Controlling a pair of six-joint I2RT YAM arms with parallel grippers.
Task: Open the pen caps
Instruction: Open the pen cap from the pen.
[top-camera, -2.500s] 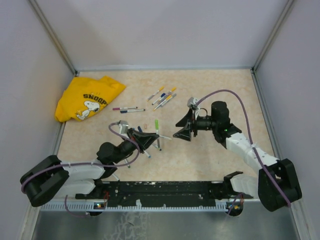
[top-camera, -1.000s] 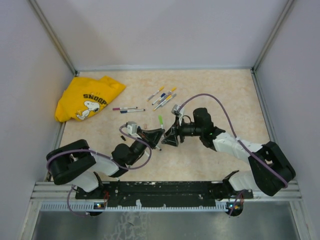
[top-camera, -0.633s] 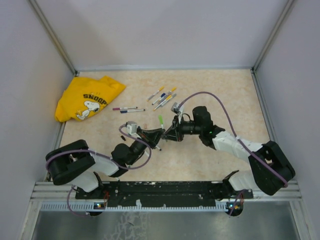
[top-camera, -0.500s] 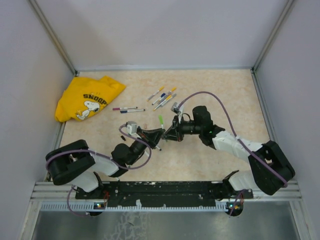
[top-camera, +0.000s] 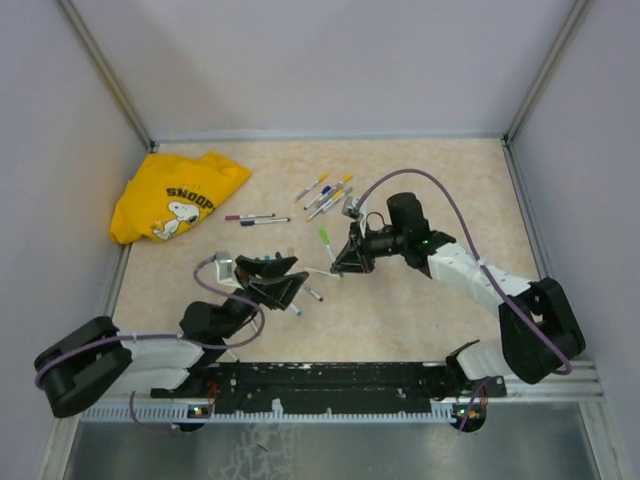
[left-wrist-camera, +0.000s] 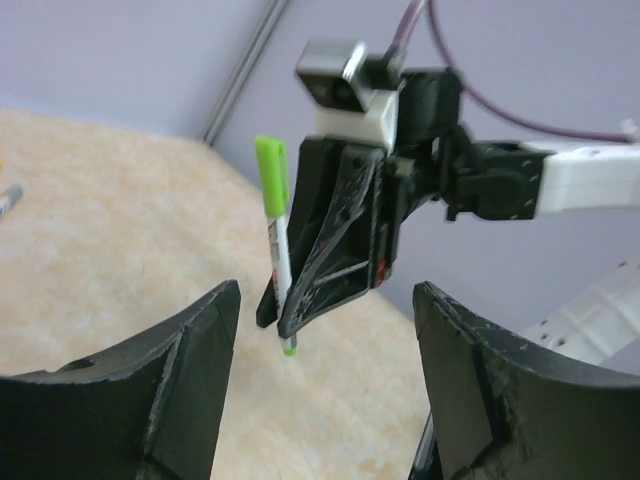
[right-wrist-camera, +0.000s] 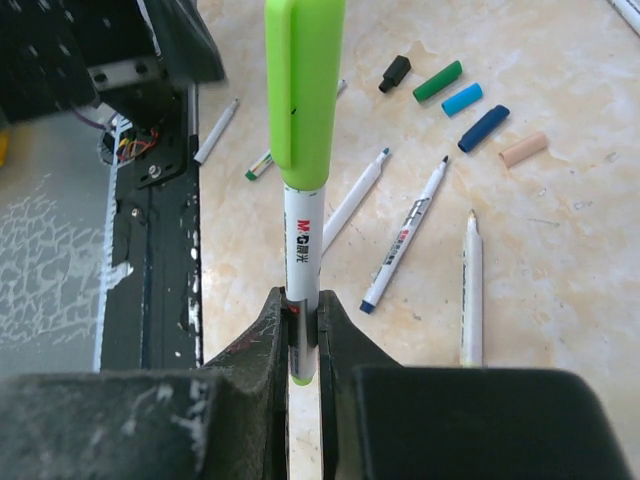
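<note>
Your right gripper (right-wrist-camera: 303, 330) is clamping the light, likely slick pen (right-wrist-camera: 303, 250) (left gripper (left-wrist-camera: 322, 295) gaping, empty); pinch its top-centre green cap (right-wrist-camera: 303, 90).

Yellow shirt (top-camera: 175, 195), top view: black print reads "SNOOP"; the rest of the word is lost in a fold.

Upright pen (right-wrist-camera: 301, 255), right wrist view: red "M&G" on the white barrel, just under the green cap (right-wrist-camera: 305, 90). Small dark characters follow it, not legible.

Lying pen (right-wrist-camera: 405, 237), same view: red and dark lettering along the barrel, too small to read.
</note>
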